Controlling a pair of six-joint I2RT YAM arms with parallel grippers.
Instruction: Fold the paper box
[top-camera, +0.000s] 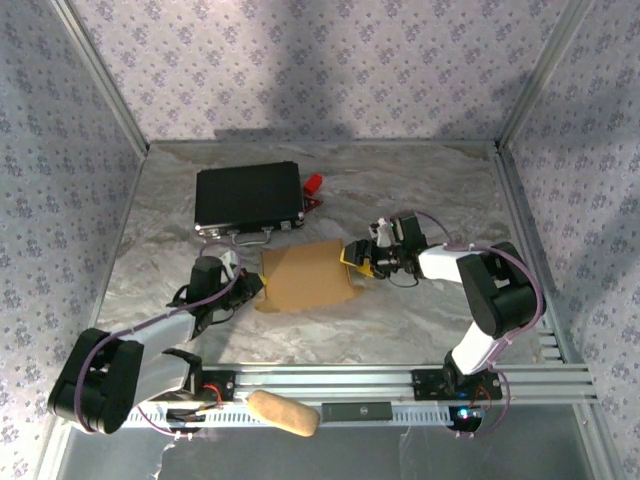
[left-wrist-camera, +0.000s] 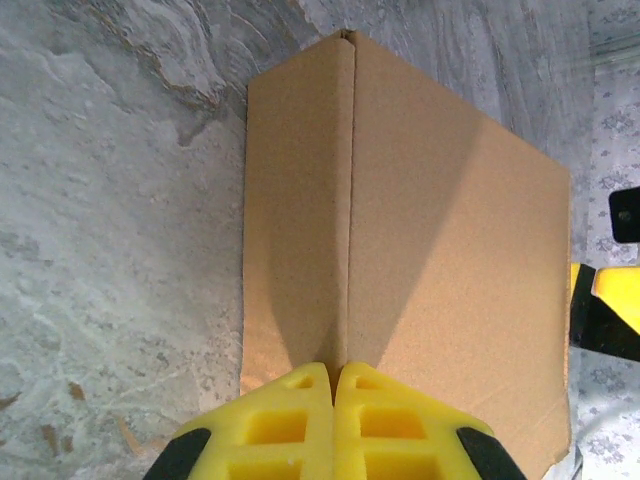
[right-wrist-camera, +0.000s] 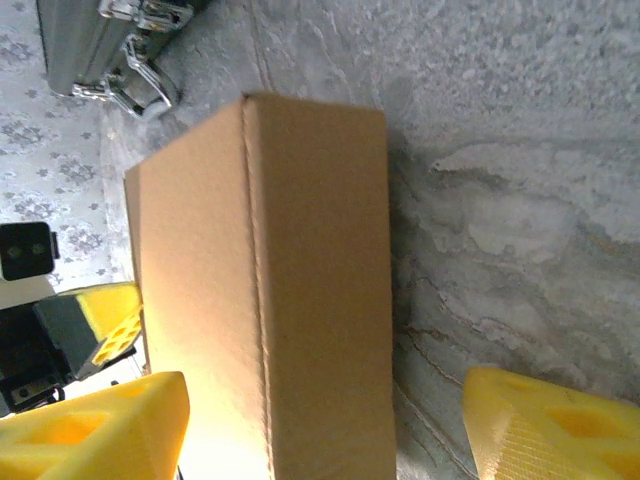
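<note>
In the top view the paper box (top-camera: 305, 275) lay flat and brown near the middle of the counter (top-camera: 420, 195). A black case (top-camera: 250, 195) stood just beyond the box, with a small red object (top-camera: 313, 186) at the case's right end, too small to identify. The left claw (top-camera: 249, 288) sat at the box's left edge, its yellow fingertips showing there. The right claw (top-camera: 356, 258) met the box's right edge, showing some yellow, but its spread could not be judged from there. Well nearer than the box, a tan rounded lump (top-camera: 283, 412) rested on the metal rail (top-camera: 400, 380).

From the left wrist, the box (left-wrist-camera: 440, 250) showed a raised crease running straight toward the camera, the panel left of it in shadow. The left claw (left-wrist-camera: 335, 372) was closed, its yellow fingers (left-wrist-camera: 290, 425) pressed together over the box's near edge at the crease. That edge was hidden beneath them, so whether any card was pinched between them could not be told. At the box's far side a yellow and black part of the other claw (left-wrist-camera: 610, 295) was cut off by the frame.

From the right wrist, the box (right-wrist-camera: 320, 250) ran out of frame at the bottom. The right claw (right-wrist-camera: 325, 385) was spread wide, one yellow finger on each side of the box, gripping nothing; both fingers were cropped. Beyond the box's far corner lay the case's metal latches (right-wrist-camera: 140, 80), and the left claw (right-wrist-camera: 100, 320) showed plainly at its left edge.
</note>
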